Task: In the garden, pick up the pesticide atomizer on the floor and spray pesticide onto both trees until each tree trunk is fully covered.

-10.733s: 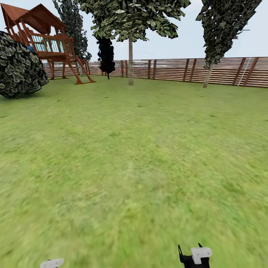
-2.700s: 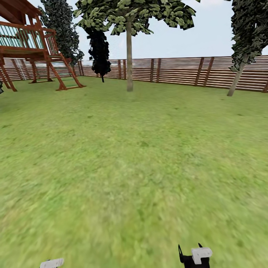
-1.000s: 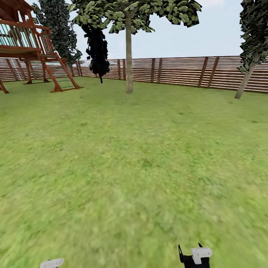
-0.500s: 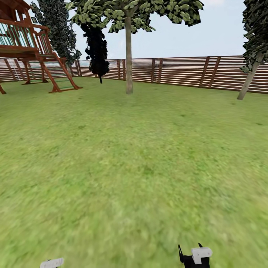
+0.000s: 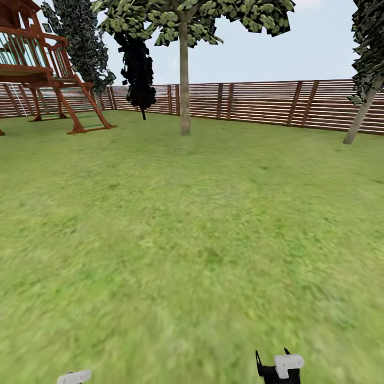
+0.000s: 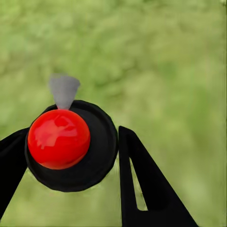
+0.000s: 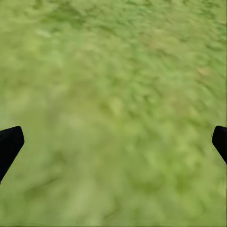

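In the left wrist view my left gripper point(image 6: 71, 137) is shut on the pesticide atomizer point(image 6: 59, 138), a black round body with a red top and a grey nozzle, held over the grass. My right gripper point(image 7: 117, 139) is open, its fingers wide apart above bare lawn. In the head view the nearer tree point(image 5: 184, 21) stands ahead with a straight beige tree trunk point(image 5: 184, 85). A second tree point(image 5: 370, 37) leans at the far right by the fence, its trunk point(image 5: 361, 116) slanted. Both wrists peek in at the lower edge, the left gripper point(image 5: 74, 377) and the right gripper point(image 5: 278, 367).
The floor point(image 5: 192, 229) is open green grass up to both trees. A brown slat fence point(image 5: 256, 102) rings the back. A red-brown wooden play tower point(image 5: 42, 69) stands at the far left, with a near-black conifer point(image 5: 140, 66) beside the nearer tree.
The whole head view has shifted: the trees and fence are a little nearer and the play tower has slid left. Both grippers keep their places in the picture.
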`<state>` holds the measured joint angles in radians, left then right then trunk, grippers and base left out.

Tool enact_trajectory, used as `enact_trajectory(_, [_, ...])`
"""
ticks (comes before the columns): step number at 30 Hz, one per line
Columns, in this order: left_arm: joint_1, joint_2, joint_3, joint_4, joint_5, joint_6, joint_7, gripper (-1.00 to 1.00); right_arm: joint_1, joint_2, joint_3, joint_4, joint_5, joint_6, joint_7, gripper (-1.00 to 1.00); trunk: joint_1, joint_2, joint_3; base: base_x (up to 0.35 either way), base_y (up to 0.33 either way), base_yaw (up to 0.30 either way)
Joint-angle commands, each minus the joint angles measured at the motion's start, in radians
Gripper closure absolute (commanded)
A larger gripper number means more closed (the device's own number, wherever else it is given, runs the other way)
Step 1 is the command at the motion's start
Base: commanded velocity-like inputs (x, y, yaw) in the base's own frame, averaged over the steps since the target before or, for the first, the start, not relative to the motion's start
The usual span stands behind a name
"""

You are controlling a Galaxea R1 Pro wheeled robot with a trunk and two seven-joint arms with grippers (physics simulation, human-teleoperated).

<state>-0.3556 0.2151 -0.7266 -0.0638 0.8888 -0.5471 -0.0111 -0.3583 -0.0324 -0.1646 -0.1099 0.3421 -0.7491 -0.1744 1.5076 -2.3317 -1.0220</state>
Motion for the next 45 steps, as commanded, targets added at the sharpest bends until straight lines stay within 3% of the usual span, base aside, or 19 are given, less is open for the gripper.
enact_trajectory(1, [0.000,0.000,-0.008,-0.001,0.010,-0.002,-0.001,1.00,-0.001,0.000,-0.006,0.001,0.011,-0.003,-0.005,-1.00,0.000,0.000,-0.001,0.338,0.000,0.000])
enact_trajectory(45, [0.000,0.004,-0.008,-0.001,0.011,-0.004,-0.001,1.00,-0.001,0.000,-0.006,0.001,0.011,-0.003,-0.005,-1.00,0.000,0.000,-0.001,0.338,0.000,0.000])
